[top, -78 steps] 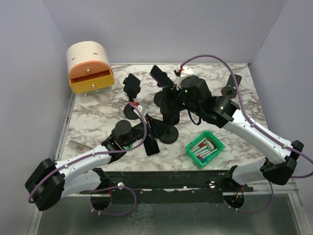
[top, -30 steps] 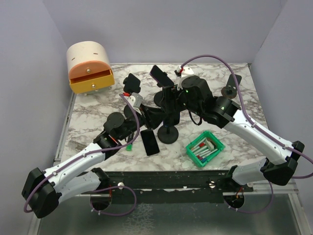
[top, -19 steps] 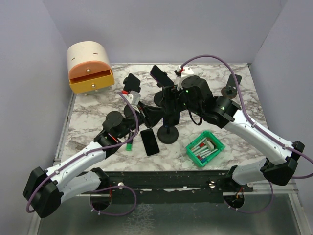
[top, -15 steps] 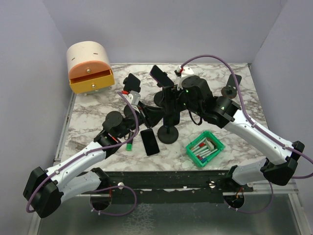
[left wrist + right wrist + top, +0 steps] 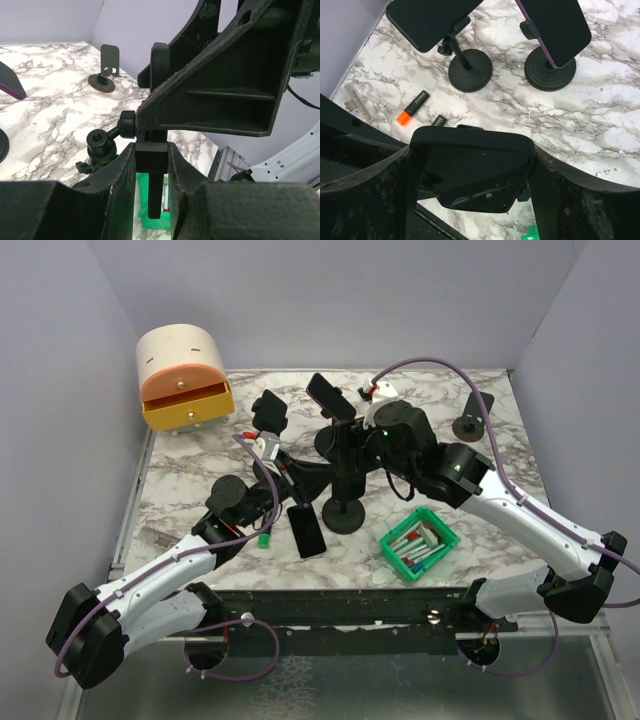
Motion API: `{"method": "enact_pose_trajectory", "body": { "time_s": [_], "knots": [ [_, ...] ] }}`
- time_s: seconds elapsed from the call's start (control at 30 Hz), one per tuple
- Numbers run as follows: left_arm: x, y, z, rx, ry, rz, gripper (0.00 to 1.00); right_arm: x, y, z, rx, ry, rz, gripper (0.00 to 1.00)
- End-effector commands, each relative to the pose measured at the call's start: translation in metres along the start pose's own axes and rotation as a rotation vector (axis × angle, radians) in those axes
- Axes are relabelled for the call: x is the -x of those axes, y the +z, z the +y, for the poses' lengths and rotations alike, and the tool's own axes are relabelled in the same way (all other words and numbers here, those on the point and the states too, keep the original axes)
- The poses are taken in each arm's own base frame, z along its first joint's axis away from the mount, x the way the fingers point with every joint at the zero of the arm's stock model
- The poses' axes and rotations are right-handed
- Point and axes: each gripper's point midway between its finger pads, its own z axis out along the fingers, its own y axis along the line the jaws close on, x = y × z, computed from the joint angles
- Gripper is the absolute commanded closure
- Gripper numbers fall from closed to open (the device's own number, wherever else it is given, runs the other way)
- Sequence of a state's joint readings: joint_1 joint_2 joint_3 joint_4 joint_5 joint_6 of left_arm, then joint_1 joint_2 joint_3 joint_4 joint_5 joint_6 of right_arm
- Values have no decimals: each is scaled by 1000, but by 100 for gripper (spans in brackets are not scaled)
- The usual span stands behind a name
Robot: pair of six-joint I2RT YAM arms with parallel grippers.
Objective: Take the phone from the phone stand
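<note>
Steadiness matters on the left: the left pincer (image 5: 151,160) is closed narrowly on the lower bracket of the stand (image 5: 215,90). It would do best as an anchor there, so the base neither tips nor slides on the surface (image 5: 190,455). To the right, the right pincer (image 5: 472,180) is spread wide and clamped on opposite edges of the phone (image 5: 475,165), which sits in the stand's cradle mid-surface. A straight lift out of the cradle, without twisting, looks safest.
</note>
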State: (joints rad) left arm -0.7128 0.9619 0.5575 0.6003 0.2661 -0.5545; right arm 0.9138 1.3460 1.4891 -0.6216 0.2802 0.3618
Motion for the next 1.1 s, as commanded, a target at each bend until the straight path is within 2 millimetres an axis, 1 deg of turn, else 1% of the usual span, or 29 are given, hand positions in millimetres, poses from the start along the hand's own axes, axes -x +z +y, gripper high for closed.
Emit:
{"method": "enact_pose_trajectory", "body": {
  "time_s": [0.0,0.3,0.47,0.77,1.07],
  "knots": [
    [-7,-12,4,-11,-74,-23,100,-8,-4,-14,-57,31,-10,100],
    [-8,-22,11,-25,-167,-82,100,-12,-10,-27,-107,77,-43,100],
    [-7,-23,13,-27,-197,-103,100,-15,-14,-27,-96,96,-50,100],
    [-7,-22,12,-44,-239,-113,100,-19,-20,-19,-27,124,-67,100],
    [-9,-20,12,-55,-268,-112,100,-12,-32,-5,89,150,-136,100]
  ]
}}
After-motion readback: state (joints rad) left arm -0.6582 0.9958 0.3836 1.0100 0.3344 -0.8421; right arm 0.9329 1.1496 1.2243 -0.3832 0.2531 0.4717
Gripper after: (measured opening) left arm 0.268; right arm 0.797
